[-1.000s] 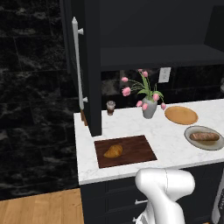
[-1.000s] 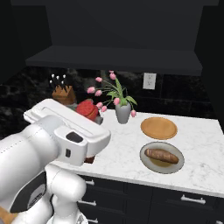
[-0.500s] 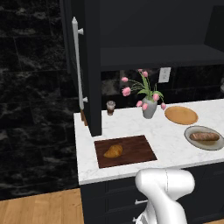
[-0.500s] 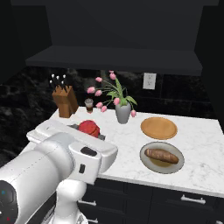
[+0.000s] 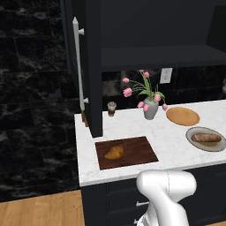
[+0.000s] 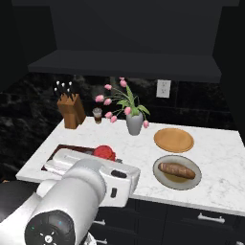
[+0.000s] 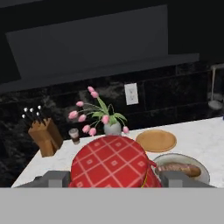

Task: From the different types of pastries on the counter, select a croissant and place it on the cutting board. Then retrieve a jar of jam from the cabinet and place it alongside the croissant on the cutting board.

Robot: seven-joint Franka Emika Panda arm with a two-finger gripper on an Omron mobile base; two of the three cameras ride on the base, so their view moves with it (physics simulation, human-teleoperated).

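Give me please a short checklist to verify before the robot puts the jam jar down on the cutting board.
1. Croissant lies on cutting board: ok.
2. Jar of jam sits between the gripper tips: ok.
3. Grip firm enough for lowering: cannot tell.
4. Bare board space beside the croissant: ok.
5. Jar over the board, in the left base view: not yet.
6. Vase of tulips stands away from the board: ok.

On the counter (image 5: pixel 132 128) the croissant (image 5: pixel 114 152) lies on the cutting board (image 5: pixel 137 150), near the front edge below the cabinet (image 5: pixel 88 66). Behind the board stands the vase (image 5: pixel 150 109), with a cup (image 5: pixel 111 108) to its left. Right of the vase lie an empty plate (image 5: pixel 182 116) and, nearer the front, a plate with the long roll (image 5: pixel 205 137).
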